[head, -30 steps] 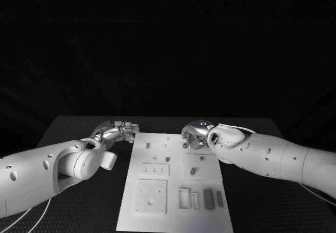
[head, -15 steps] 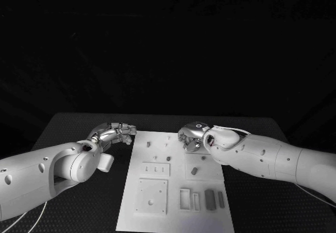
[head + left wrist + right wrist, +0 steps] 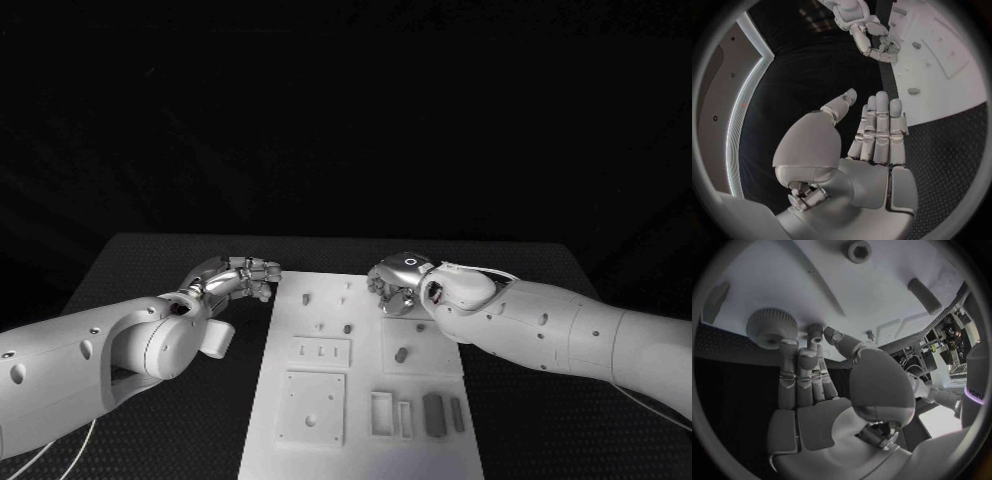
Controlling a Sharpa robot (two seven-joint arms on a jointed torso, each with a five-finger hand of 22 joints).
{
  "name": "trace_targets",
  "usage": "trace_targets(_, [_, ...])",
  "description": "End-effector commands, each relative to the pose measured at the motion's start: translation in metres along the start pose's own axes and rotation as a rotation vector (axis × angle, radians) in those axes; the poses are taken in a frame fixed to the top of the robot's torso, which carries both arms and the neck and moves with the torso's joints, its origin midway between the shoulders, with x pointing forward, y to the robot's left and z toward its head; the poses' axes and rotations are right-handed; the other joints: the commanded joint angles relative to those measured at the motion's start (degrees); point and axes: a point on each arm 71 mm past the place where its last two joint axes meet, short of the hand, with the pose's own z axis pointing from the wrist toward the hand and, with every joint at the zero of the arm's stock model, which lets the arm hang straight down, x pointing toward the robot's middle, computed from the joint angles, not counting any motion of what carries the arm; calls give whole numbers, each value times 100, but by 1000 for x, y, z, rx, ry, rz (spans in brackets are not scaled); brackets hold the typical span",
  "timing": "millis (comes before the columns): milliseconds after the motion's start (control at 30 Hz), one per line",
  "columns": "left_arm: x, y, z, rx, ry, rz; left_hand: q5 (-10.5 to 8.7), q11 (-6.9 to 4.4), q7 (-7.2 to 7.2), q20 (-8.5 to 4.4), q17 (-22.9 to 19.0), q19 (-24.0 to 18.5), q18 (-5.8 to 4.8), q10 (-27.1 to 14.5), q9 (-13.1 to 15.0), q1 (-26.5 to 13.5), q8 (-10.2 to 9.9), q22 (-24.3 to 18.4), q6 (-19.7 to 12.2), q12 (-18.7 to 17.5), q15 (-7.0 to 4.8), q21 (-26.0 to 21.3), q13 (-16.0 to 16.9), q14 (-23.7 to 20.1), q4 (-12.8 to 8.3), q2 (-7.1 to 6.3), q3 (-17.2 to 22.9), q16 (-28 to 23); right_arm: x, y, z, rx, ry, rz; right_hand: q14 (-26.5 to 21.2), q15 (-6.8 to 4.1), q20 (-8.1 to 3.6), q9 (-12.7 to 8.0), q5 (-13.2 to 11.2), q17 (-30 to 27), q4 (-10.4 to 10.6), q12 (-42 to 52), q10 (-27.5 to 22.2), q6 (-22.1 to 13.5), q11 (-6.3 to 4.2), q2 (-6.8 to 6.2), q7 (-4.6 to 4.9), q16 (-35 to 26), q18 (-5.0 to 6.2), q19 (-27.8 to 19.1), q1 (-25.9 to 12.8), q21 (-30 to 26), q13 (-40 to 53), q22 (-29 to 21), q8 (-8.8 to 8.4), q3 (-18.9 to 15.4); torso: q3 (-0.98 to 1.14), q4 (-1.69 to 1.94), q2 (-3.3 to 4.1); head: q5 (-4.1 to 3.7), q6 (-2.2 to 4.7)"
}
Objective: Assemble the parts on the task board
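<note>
**Right hand working at the board's far corner**

The right hand (image 3: 398,286) is reaching over the far right corner of the white board (image 3: 361,400), fingers (image 3: 798,365) nearly together and touching a small ribbed knob (image 3: 815,330) beside a larger ribbed wheel (image 3: 772,327); whether it is actually pinching that knob I cannot tell. To seat the piece well, it is probably best keeping the fingers square over it and turning gently. The left hand (image 3: 240,276) is hovering off the board's far left corner, fingers straight, together, holding nothing. Nearer on the board, dark bars (image 3: 433,412) are lying loose. The contact point is staying hidden beneath the fingertips.
</note>
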Motion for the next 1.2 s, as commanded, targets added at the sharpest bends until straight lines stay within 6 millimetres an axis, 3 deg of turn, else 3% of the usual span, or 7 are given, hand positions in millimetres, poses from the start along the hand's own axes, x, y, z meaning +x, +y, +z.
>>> trace_targets(33, [2, -1, 0, 7, 20, -1, 11, 33, 37, 10, -2, -43, 72, -15, 8, -66, -34, 64, -19, -35, -4, 31, 10, -37, -29, -15, 6, -28, 4, -1, -2, 3, 6, -19, -12, 58, 4, -6, -39, -12, 6, -21, -133, -31, 36, -82, 5, 38, 222, -33, 14, 38, -37, 125, -20, 34, 6, -2, 24, 2, 16])
trace_targets(433, [0, -1, 0, 6, 16, -1, 7, 33, 38, 12, -1, -49, 73, -18, 11, -81, -38, 63, -23, -42, -2, 33, 12, -40, -39, -20, 13, -35, 2, -4, -9, 0, -13, -11, -40, 109, 3, -21, -37, -47, 32, -9, -311, -81, 88, -231, 0, 72, 222, -42, -10, 71, -75, 117, -62, 15, 12, -6, 57, -11, 51])
trace_targets(1200, [-4, -1, -1, 4, 8, 1, 6, 32, 38, 12, 1, -52, 75, -17, 15, -86, -39, 63, -23, -47, -2, 36, 14, -40, -54, -25, 23, -40, 1, -10, -17, -5, -29, -1, -53, 49, -8, 1, -40, -92, 79, 78, -118, 29, 24, -202, -36, 118, 222, -39, 109, 116, -9, 115, -15, 135, 12, -2, 90, -23, 95])
